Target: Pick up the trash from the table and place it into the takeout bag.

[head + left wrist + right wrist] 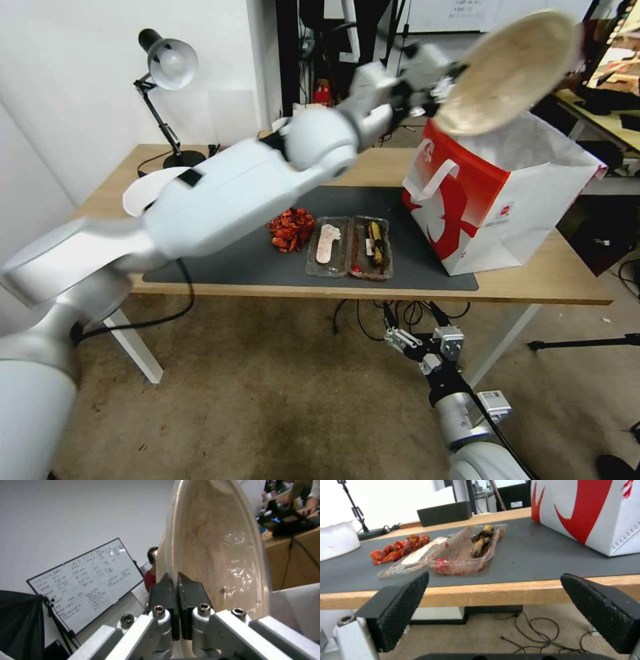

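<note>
Holding the bowl (510,70) by its rim, my left gripper (445,85) sits above the open mouth of the bag (507,193), which stands on the table (373,167) at the right end of the mat (400,267). The left wrist view confirms the pinch: both fingers (191,592) are clamped on the rim. The bowl is tilted steeply, its hollow facing me.

Step in hand: deposit. I judge the next move calls for centring the bowl over the opening, lowering it, then releasing (the bowl looks nearly as wide as the bag's mouth, so an edge-first entry seems safest).

My right gripper (427,343) waits just in front of the table's front edge, jaws spread wide.

Remaining on the mat: red scraps (291,229) and two clear trays (350,245).
</note>
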Motion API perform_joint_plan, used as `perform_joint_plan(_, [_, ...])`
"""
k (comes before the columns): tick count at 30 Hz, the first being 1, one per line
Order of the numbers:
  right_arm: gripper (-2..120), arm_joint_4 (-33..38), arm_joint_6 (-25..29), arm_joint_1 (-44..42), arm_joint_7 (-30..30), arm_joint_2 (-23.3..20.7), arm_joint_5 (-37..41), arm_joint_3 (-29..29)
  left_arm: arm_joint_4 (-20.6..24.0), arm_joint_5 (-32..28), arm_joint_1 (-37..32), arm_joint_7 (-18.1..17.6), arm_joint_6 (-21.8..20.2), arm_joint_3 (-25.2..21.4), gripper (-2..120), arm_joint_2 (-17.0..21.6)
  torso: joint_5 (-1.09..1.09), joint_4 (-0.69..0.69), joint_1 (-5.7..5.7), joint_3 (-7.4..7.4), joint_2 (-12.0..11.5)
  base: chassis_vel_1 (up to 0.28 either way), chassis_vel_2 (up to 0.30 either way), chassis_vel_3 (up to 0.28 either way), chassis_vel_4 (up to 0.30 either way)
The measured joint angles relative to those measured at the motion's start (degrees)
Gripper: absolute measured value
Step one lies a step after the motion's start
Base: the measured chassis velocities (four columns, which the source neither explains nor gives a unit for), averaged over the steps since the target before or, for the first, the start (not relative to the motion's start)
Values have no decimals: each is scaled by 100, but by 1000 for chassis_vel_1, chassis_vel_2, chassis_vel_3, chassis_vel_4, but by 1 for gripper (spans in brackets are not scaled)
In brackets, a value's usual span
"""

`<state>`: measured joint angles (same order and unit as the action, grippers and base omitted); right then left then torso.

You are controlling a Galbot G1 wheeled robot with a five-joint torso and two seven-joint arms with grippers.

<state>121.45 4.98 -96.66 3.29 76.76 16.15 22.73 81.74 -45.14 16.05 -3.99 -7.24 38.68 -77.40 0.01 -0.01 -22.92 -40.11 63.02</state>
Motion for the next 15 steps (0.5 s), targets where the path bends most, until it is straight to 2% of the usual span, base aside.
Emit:
perform_joint_plan(1, [100,0,0,0,0,0,0,0,0,0,0,0,0,0,0,0,0,0,0,0,0,0,0,0,0])
perform_joint_plan(3, [100,0,0,1,0,0,0,1,-516,210,82,-45,-3,154,0,-346,1,0,0,0,0,0,0,0,0])
perform_joint_plan(4, [100,0,0,1,0,0,0,1,-516,210,82,-45,-3,154,0,-346,1,0,0,0,0,0,0,0,0])
perform_joint_plan(7, [100,0,0,2,0,0,0,0,-1035,552,46,-18,8,284,0,-661,-1,2,0,0,0,0,0,0,0])
perform_joint_plan(10, [100,0,0,0,0,0,0,0,-1239,851,-85,-4,11,346,0,-792,0,1,0,0,0,0,0,0,0])
perform_joint_plan(15, [100,0,0,1,0,0,0,0,-1248,933,-176,-3,12,376,0,-804,-1,2,0,0,1,0,0,0,0])
